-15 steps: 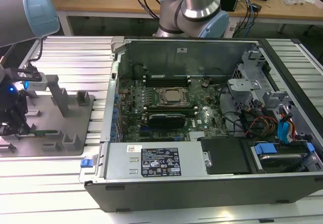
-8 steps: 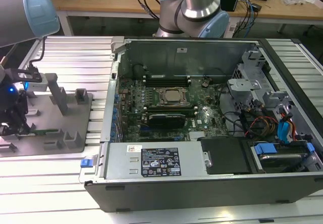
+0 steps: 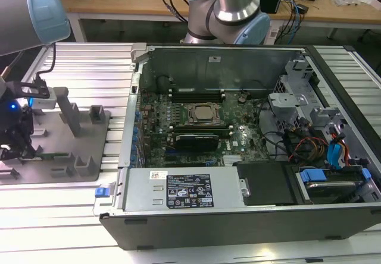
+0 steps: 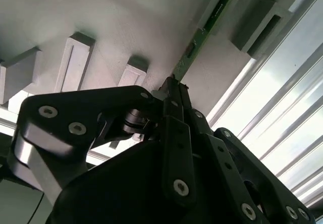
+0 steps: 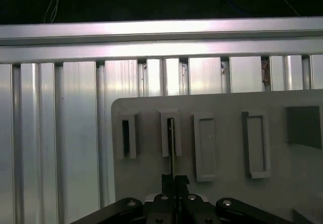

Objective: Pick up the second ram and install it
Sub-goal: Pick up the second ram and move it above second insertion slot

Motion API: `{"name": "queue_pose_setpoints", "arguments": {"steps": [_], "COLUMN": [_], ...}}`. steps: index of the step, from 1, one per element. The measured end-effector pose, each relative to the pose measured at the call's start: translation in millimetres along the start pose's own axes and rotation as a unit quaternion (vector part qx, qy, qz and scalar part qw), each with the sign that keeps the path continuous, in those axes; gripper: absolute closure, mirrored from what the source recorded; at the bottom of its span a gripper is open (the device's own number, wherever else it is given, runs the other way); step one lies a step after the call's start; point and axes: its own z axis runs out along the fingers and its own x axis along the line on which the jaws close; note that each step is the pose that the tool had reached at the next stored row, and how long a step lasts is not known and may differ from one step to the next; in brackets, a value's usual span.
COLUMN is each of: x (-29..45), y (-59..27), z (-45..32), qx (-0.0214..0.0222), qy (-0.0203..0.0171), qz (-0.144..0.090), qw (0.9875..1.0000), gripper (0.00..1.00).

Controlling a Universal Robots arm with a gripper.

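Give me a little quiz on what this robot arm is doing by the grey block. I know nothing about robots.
1. Multiple choice: the second ram stands in A) a slot of the grey holder block, B) a cardboard box, C) a person's hand.
2. True or false: the gripper hangs wide open, well clear of the second ram.
3. Short answer: what colour is the second ram's board in the second wrist view?

Key: 1 A. 2 False, the gripper is shut on the second ram's end. 3 Green.
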Motion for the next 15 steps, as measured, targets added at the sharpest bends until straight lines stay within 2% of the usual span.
{"name": "queue_pose_setpoints", "arguments": {"steps": [15], "x": [0.1], "y": [0.0], "z": [0.0], "qx": [-0.0001], "qy": [0.0005], "qz": [-0.016], "qw": [0.9999], "gripper": [0.91]}}
